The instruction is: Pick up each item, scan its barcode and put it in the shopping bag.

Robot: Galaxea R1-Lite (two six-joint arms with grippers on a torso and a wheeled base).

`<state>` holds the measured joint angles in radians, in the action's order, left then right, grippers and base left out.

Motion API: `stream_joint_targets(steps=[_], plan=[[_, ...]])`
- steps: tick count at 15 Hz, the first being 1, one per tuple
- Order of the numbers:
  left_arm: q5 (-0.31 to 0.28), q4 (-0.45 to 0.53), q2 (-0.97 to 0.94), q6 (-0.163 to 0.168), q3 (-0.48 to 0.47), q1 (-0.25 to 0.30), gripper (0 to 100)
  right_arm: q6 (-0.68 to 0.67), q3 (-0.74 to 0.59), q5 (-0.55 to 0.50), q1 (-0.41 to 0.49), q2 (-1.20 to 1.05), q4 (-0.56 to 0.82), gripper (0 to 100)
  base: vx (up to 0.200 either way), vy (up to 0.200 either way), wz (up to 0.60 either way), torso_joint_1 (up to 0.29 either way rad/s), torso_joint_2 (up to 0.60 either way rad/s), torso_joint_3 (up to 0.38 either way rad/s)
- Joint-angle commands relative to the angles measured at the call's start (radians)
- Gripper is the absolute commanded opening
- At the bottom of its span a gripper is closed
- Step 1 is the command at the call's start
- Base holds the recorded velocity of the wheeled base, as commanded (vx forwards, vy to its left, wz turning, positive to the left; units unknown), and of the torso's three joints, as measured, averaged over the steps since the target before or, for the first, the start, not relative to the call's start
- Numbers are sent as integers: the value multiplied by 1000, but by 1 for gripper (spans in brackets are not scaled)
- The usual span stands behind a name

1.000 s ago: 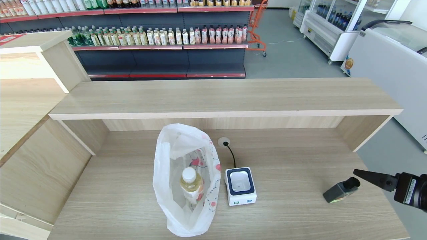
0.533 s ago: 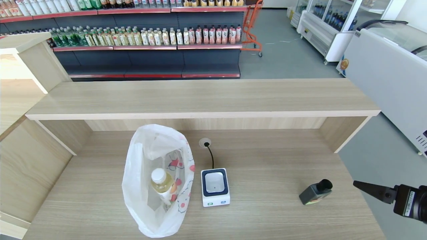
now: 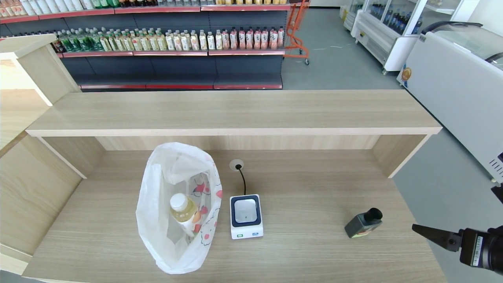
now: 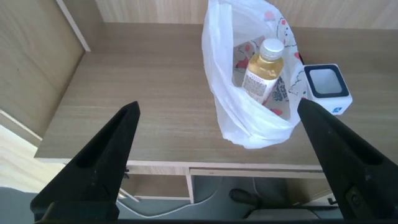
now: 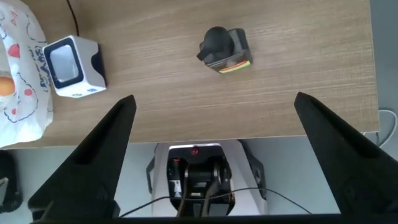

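Observation:
A white plastic shopping bag (image 3: 157,220) stands open on the wooden counter with a yellow drink bottle (image 3: 182,207) upright inside it. Just right of the bag sits the white barcode scanner (image 3: 246,216), its window facing up. A small dark bottle with a black cap (image 3: 363,224) stands upright near the counter's right end. My right gripper (image 5: 214,98) is open and empty, held off the counter's front right corner; one finger (image 3: 432,235) points at the dark bottle from a short way off. My left gripper (image 4: 219,104) is open and empty, in front of the bag (image 4: 224,112).
A raised shelf (image 3: 235,112) runs along the back of the counter, with side walls at both ends. The scanner's black cable (image 3: 241,179) runs into a hole in the top. Store shelves and freezers stand beyond.
The head camera has shifted, so everything sits further left in the picture. My right gripper now stands farther from the dark bottle than before. Bag, scanner and bottle have stayed put.

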<state>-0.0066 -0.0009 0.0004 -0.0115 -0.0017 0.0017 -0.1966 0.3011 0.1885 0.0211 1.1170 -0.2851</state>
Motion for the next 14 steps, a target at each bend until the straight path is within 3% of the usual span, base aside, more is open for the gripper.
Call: stream_joint_targets(steps=[1, 4, 5, 8, 12, 14], plan=[[0, -1, 0, 1, 0, 0, 100, 78, -3, -34, 16, 9, 46, 100, -200, 0, 0, -7, 12, -2], [-1, -1, 0, 1, 0, 0, 100, 217, 0, -172, 20, 15, 80, 100, 0, 0, 0, 0, 0, 0], [-1, -1, 0, 4, 0, 0, 100, 292, 3, -261, 25, 40, 84, 100, 0, -200, 0, 2, 2, 2], [-1, -1, 0, 5, 0, 0, 100, 381, 26, -379, 86, 144, 75, 100, 0, -200, 0, -4, -6, 4], [-1, -1, 0, 8, 0, 0, 100, 490, 121, -389, 125, 270, 75, 100, 0, -200, 0, 16, 2, -1], [-1, -1, 0, 4, 0, 0, 100, 543, 148, -379, 117, 331, 73, 100, 0, 0, 0, 0, 0, 0]])
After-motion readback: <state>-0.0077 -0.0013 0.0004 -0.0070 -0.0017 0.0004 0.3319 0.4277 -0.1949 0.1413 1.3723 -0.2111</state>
